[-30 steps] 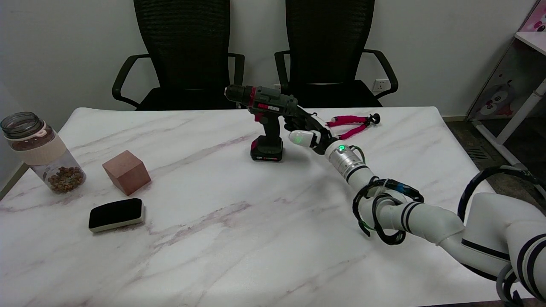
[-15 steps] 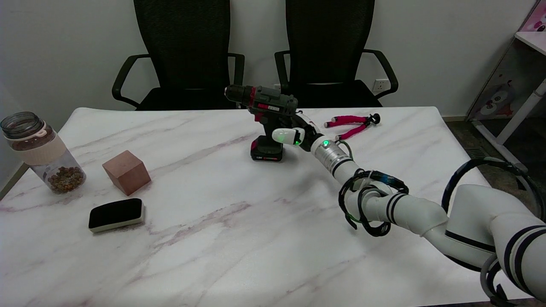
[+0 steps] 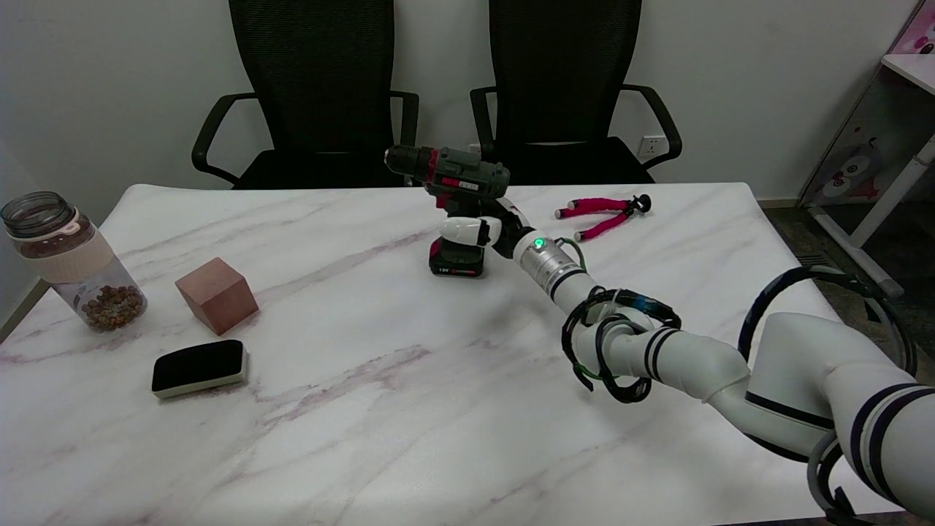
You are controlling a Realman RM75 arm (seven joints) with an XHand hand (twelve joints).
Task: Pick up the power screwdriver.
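Note:
The power screwdriver (image 3: 453, 175), dark green and black with red trim, stands upright on its battery base at the middle back of the marble table (image 3: 365, 409), chuck pointing left. My right hand (image 3: 486, 228) reaches in from the right and is still open around its handle just below the body. The white thumb (image 3: 462, 229) lies across the front of the handle. The other fingers are behind the handle and mostly hidden. The tool's base still rests on the table.
A small pink-legged tripod lies right of the tool near the back edge. At the left are a jar of brown pieces (image 3: 69, 259), a reddish cube (image 3: 217, 294) and a black eraser (image 3: 198, 367). Two black chairs (image 3: 321, 88) stand behind the table.
My right hand has moved left from beside the tool onto its handle, and the thumb now crosses the handle's front. The screwdriver has not moved.

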